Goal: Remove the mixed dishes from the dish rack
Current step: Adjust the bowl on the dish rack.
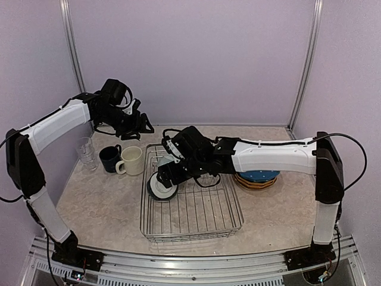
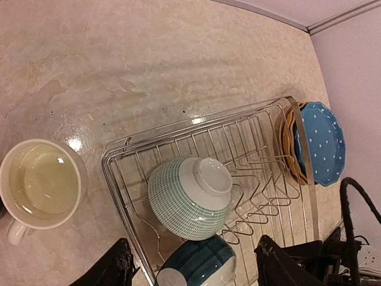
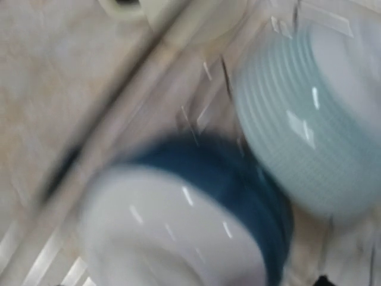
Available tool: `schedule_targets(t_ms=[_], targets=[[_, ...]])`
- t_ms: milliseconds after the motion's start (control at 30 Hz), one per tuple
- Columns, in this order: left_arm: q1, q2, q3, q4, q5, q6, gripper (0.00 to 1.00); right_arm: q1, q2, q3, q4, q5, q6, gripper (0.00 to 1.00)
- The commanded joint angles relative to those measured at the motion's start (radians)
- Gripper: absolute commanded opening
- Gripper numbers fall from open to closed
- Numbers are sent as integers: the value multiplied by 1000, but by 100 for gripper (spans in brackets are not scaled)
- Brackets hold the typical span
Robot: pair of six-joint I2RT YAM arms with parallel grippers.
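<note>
The silver wire dish rack (image 1: 196,220) stands mid-table and also shows in the left wrist view (image 2: 119,179). Two bowls lie inside it at its far left. One is pale teal with a grid pattern, bottom up (image 2: 187,196). The other is dark blue with a white base (image 2: 199,265), seen tilted on its side in the top view (image 1: 161,188). My right gripper (image 1: 169,176) is right at the dark bowl. The right wrist view is blurred and shows the dark bowl (image 3: 178,226) and the pale bowl (image 3: 309,131) but no fingers. My left gripper (image 1: 136,123) is open and empty, raised above the rack's far left corner.
A cream mug (image 1: 132,159), a navy mug (image 1: 110,158) and clear glasses (image 1: 87,152) stand on the table left of the rack. A blue dotted plate lies on yellow plates (image 1: 257,177) to the right of the rack. Purple walls close the back and sides.
</note>
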Motion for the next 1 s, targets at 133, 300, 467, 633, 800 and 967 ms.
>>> schedule_targets(t_ms=[133,300,467,633,800,967], targets=[[-12,-18,-4,9,-35,29,76,25,129,203,-140,123,-29,97],[-2,-29,-11,16,-43,25,85,31,169,249,-185,159,-38,100],[21,-37,-16,24,-29,13,86,41,199,295,-251,213,-43,100],[23,-36,-19,23,-26,11,86,56,216,319,-339,276,-28,100],[25,-42,-18,24,-30,14,87,57,219,313,-416,309,9,100],[25,-46,-18,24,-33,15,87,57,205,280,-468,346,45,100]])
